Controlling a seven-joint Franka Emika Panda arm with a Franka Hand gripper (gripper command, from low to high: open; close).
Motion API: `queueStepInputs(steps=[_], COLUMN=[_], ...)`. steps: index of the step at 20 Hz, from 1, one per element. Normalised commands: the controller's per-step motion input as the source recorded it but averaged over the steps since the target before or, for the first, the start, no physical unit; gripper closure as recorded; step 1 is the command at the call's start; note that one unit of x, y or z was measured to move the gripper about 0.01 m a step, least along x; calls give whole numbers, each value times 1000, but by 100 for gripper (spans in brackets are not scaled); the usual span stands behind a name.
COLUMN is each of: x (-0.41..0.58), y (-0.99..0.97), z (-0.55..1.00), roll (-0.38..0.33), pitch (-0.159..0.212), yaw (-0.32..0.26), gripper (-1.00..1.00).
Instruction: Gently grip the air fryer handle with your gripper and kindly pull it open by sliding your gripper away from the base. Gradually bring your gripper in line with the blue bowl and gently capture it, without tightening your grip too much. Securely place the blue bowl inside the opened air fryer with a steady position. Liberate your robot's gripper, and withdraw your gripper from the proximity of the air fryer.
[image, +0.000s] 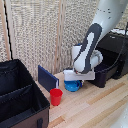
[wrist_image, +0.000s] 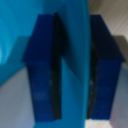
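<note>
No writing can be read on anything. Nearest, a black case (image: 20, 95) and red cup (image: 56, 96) sit on the bench (image: 95, 107); behind them the jaws of the gripper (image: 74, 80) are closing on the bowl (image: 73, 86), its rim between the fingers (wrist_image: 42, 70) in the wrist view. A blue board (image: 47, 78) stands just beside it, and the fryer (image: 112, 57) sits farther back at the exterior view's right.

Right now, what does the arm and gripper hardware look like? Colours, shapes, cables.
The arm is glossy white with rounded links and a dark oval inset panel along the forearm. The gripper has a pale boxy body. Its fingers show as dark blue rectangular blocks in the wrist view. No markings are legible.
</note>
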Motion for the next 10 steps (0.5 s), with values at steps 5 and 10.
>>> queueStepInputs(steps=[5,10], x=[211,289], y=[66,175], z=[744,936], roll=[62,5], pitch=[-15,0], yaw=[-84,-162], gripper=[100,100])
